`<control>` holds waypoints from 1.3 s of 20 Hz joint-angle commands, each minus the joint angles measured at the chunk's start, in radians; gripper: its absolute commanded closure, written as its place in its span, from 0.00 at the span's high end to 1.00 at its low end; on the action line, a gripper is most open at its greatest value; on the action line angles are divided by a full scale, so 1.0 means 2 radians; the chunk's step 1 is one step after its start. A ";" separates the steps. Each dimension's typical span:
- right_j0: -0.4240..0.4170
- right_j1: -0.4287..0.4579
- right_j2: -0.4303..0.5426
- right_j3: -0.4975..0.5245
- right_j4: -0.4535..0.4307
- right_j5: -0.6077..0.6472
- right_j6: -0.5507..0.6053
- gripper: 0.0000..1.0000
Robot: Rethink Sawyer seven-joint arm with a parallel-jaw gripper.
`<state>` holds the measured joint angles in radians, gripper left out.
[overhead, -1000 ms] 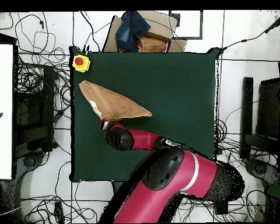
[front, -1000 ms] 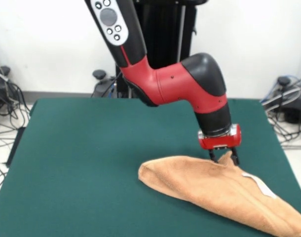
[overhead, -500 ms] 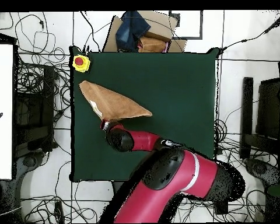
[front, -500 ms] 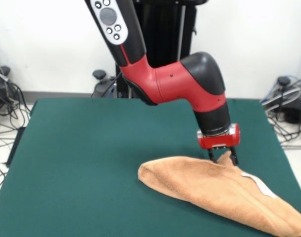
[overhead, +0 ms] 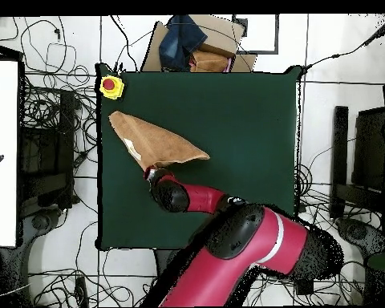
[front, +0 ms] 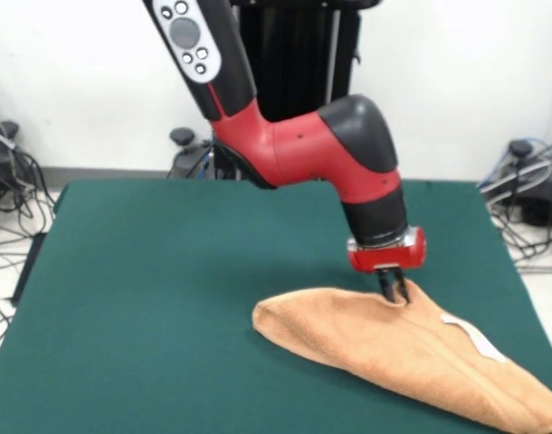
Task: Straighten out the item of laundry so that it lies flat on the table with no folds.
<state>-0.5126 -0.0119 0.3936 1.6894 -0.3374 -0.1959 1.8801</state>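
Green table carries the folded tan towel at its front-view right, long axis running from a rounded end near the middle down to the near right corner. The red arm is bent down from above, tool pinched shut on the towel's far fold edge.

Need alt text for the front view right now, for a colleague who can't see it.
The red arm's gripper pinches the far edge of a folded tan towel, jaws closed on it. The towel lies bunched on the green table, white tag facing up.
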 commanded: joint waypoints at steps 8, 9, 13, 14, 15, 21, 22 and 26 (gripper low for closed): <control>-0.017 0.039 -0.097 -0.069 0.024 -0.010 0.066 0.00; -0.016 0.036 -0.100 -0.066 0.025 -0.007 0.066 0.00; -0.018 0.000 -0.106 -0.031 0.017 0.075 0.037 0.00; -0.024 -0.012 -0.103 -0.017 0.014 0.098 0.029 0.00; -0.029 -0.022 -0.102 -0.005 0.009 0.117 0.019 0.00; -0.065 -0.028 -0.082 0.018 -0.031 0.158 -0.014 0.00; -0.069 -0.026 -0.079 0.021 -0.036 0.163 -0.015 0.00; -0.088 -0.008 -0.064 0.020 -0.058 0.178 -0.024 0.00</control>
<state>-0.6463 -0.0713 0.3068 1.7410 -0.3752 0.0253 1.8801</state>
